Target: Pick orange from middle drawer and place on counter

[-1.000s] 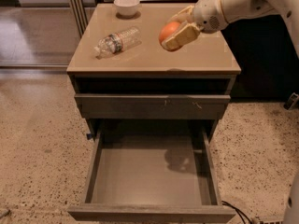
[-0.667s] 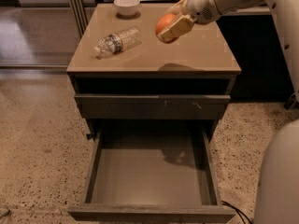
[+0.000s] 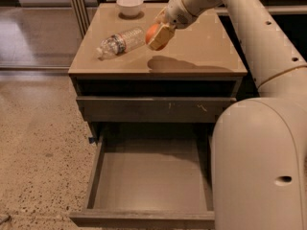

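Since the earlier frame, our gripper (image 3: 159, 34) has carried the orange (image 3: 152, 32) leftward. Our fingers are clamped on it above the counter (image 3: 206, 51), just beside the plastic water bottle (image 3: 120, 41) lying there. Below, the middle drawer (image 3: 151, 176) stands open. A white bowl (image 3: 130, 5) sits at the counter's far edge.

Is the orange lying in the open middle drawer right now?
No, the tool holds the orange over the counter, next to the plastic bottle.
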Tool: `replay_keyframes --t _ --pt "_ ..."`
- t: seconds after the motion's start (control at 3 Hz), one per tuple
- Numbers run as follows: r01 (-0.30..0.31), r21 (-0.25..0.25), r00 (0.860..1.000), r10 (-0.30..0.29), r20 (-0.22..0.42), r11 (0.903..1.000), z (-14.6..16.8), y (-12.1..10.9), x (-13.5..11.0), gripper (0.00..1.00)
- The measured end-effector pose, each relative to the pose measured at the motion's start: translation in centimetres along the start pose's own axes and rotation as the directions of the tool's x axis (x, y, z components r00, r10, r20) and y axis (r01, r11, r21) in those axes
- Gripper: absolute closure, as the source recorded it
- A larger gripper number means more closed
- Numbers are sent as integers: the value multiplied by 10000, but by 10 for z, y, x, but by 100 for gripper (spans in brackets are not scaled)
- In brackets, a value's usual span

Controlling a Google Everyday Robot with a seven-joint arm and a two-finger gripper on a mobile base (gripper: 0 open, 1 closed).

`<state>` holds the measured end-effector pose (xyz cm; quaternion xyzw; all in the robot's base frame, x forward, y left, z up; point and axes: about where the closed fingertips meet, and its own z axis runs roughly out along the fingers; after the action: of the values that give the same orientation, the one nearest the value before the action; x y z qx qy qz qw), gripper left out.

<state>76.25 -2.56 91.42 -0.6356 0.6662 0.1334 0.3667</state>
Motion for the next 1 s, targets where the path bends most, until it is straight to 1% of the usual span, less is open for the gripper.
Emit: replay_keyframes --t 0.33,0.67,1.0 --pt "387 -971 9977 -438 -510 9945 31 13 7 100" --pt "351 -1726 9961 -486 -743 9844 46 28 18 100" --pt "281 -2109 9936 -505 -1014 9771 57 37 27 100"
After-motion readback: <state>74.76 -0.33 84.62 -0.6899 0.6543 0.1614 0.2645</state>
